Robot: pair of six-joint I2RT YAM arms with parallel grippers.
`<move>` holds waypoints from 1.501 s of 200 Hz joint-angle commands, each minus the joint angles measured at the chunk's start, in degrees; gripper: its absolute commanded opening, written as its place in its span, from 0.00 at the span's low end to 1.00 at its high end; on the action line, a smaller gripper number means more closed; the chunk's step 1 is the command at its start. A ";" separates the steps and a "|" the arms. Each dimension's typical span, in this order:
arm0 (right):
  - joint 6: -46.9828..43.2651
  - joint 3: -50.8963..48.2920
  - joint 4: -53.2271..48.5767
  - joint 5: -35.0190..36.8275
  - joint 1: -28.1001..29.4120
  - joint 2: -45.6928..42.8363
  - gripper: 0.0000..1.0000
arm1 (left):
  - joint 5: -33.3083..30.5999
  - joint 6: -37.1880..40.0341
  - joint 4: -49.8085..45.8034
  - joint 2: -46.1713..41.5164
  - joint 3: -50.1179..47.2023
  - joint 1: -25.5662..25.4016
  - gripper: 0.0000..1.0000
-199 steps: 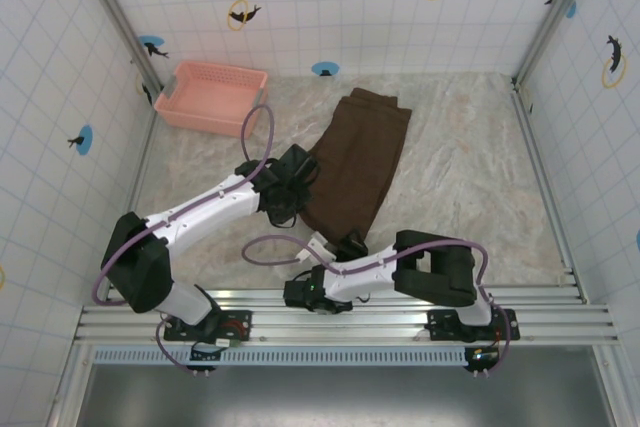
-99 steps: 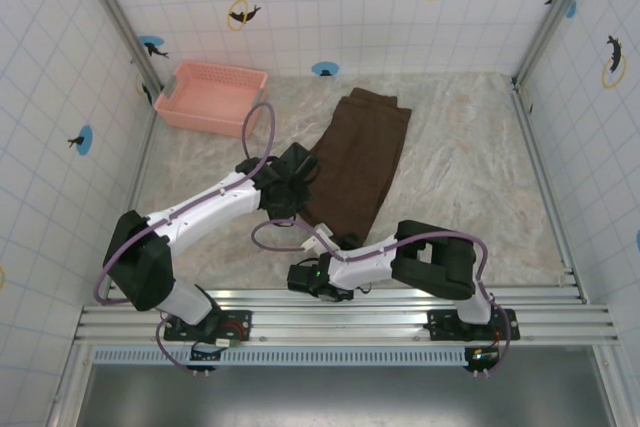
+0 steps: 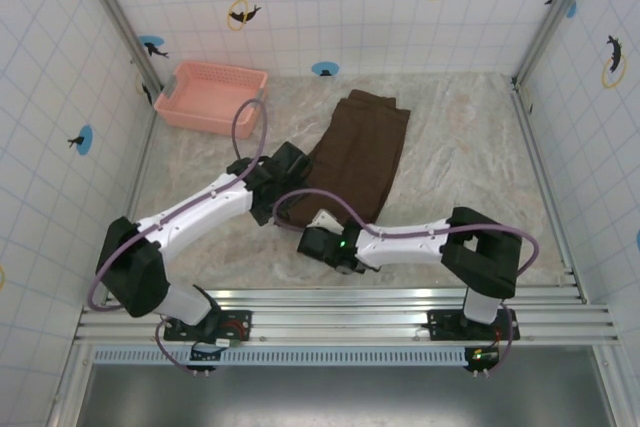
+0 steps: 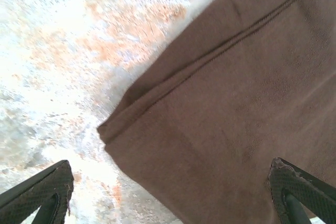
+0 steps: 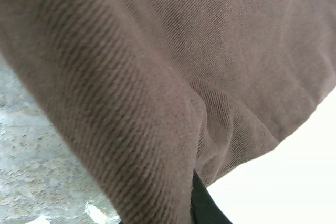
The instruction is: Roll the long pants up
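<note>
The long pants [image 3: 358, 152] lie folded lengthwise on the marble floor, dark brown, running from the back toward the near side. My left gripper [image 3: 291, 171] hovers at their left edge. In the left wrist view it [image 4: 173, 205] is open, its fingers [image 4: 44, 192] spread wide over a corner of the pants [image 4: 236, 108]. My right gripper [image 3: 326, 236] is at the near hem. Seen from the right wrist, ribbed brown cloth [image 5: 157, 66] is bunched and draped over one dark finger [image 5: 203, 205]. The gripper [image 5: 194, 182] looks shut on that cloth.
A pink slatted basket [image 3: 212, 97] stands at the back left, apart from the pants. Tiled walls close in the floor on three sides. A metal rail [image 3: 330, 319] runs along the near edge. Bare marble floor [image 3: 470, 167] lies right of the pants.
My right arm has swung its elbow out to the right and turned its gripper onto the near hem, which has drawn slightly back. The left gripper has shifted a little to the left.
</note>
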 commanded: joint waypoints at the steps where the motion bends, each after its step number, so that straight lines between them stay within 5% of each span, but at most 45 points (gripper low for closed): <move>1: -8.20 0.72 0.93 -13.10 -6.11 -2.56 0.00 | -3.31 0.89 -0.35 -4.48 -3.18 0.15 0.97; 49: -13.73 6.47 -2.73 -29.88 -15.97 2.13 0.00 | -4.04 -0.97 6.89 -10.40 -9.18 -0.86 0.98; 94: -13.76 9.50 -3.25 -38.91 -19.74 7.10 0.00 | -4.04 -5.38 31.01 -13.96 -23.31 -3.38 0.97; 126: -13.61 10.63 -3.67 -41.83 -21.04 8.45 0.00 | -5.21 -8.79 49.24 -15.09 -33.78 -3.67 0.97; 217: -14.21 14.37 -6.54 -45.81 -24.09 9.94 0.00 | -9.16 -15.82 73.52 -7.19 -41.98 -4.30 0.97; 300: -13.76 15.23 -7.61 -48.63 -28.10 8.73 0.00 | -12.66 -17.12 81.76 -3.15 -45.19 -6.67 0.97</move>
